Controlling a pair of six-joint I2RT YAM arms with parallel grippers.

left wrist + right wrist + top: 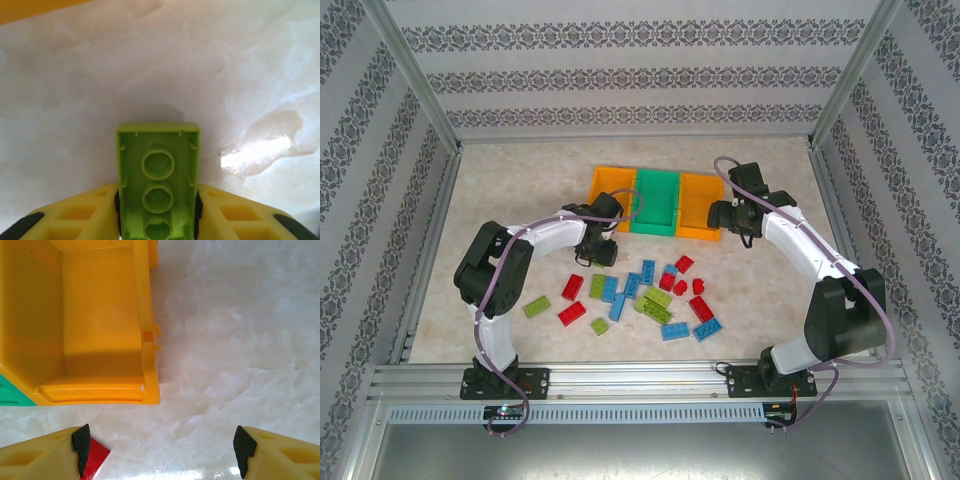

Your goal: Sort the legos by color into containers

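The left gripper point(158, 212) clenched a lime green brick point(158, 160) at the bottom centre of its wrist view. The right gripper point(160, 450) stood spread, grasping nothing, below an orange bin point(146, 340) at upper left. A red brick point(96, 458) lay at lower left. Loose bricks point(640, 295) lay mid-frame in the top view.

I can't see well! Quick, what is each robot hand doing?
Left gripper: shut on a lime green lego.
Right gripper: open, holding nothing.

Two orange bins point(610, 182), one green bin point(656, 195), roughly twenty bricks point(572, 313)
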